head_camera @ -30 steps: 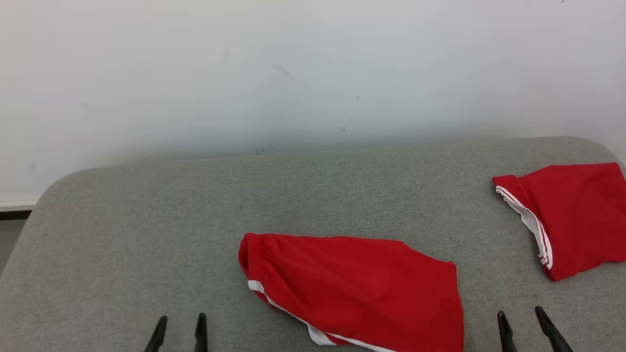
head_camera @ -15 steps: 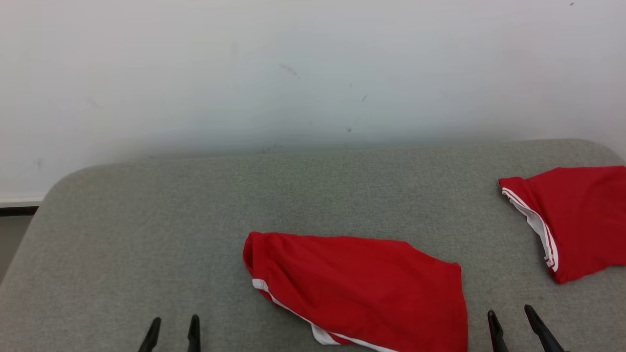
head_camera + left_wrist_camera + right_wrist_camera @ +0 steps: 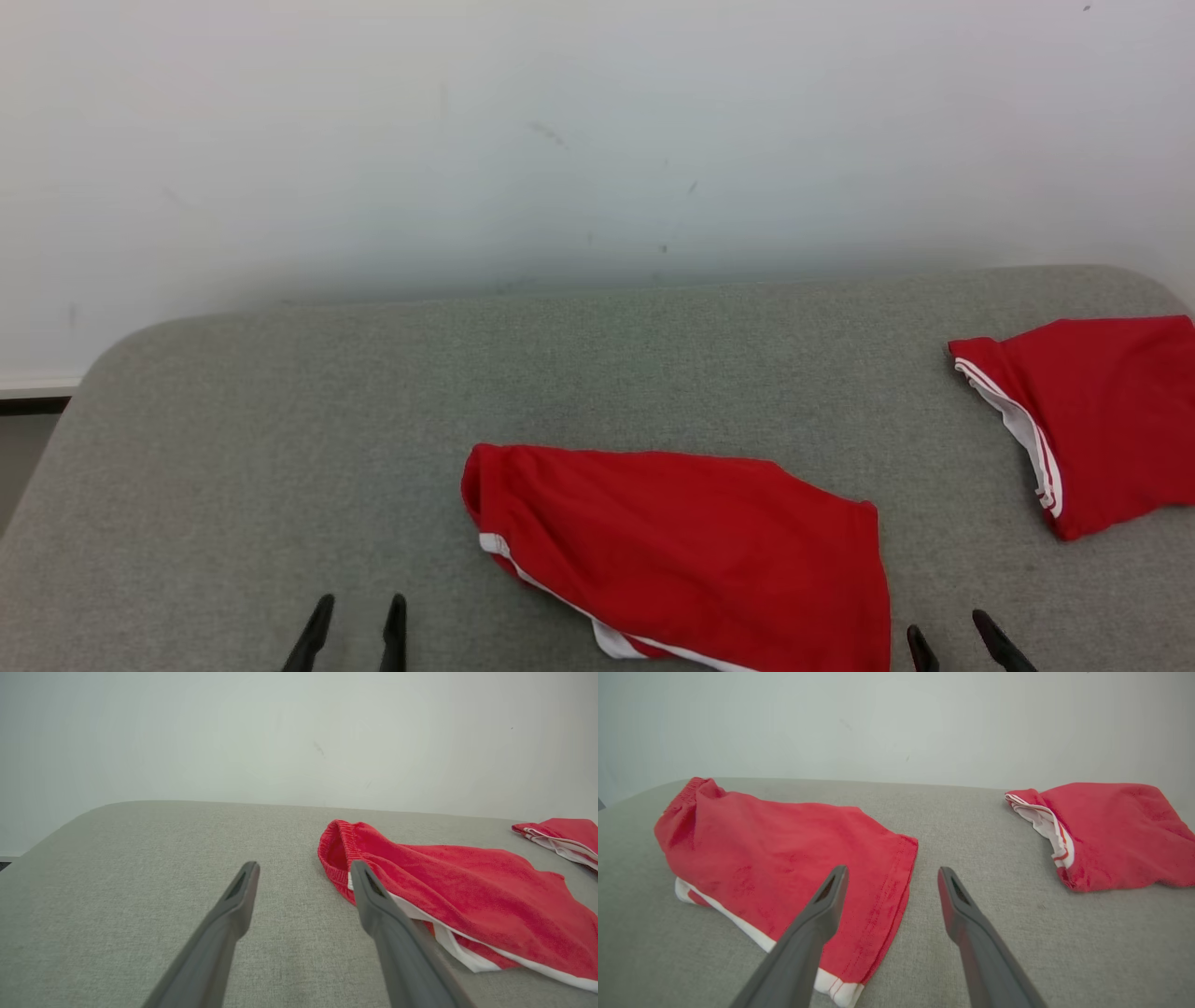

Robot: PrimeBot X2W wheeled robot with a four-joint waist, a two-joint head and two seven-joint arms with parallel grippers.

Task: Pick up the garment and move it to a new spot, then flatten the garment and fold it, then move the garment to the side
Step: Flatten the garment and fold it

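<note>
Left end effector (image 3: 360, 605) neared garment (image 3: 691, 551); red cloth (image 3: 1106, 420) rightward

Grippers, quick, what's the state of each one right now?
Left gripper: jaws open, holding nothing.
Right gripper: jaws open, holding nothing.

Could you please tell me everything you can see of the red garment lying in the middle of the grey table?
The middle garment is red, soft, terry-like fabric, with a gathered elastic-looking band at its left end, a stitched hem at its right end and white trim along its near edge. It lies folded and fairly flat on the grey table, between the left gripper and right gripper, both open, neither holding it.
</note>
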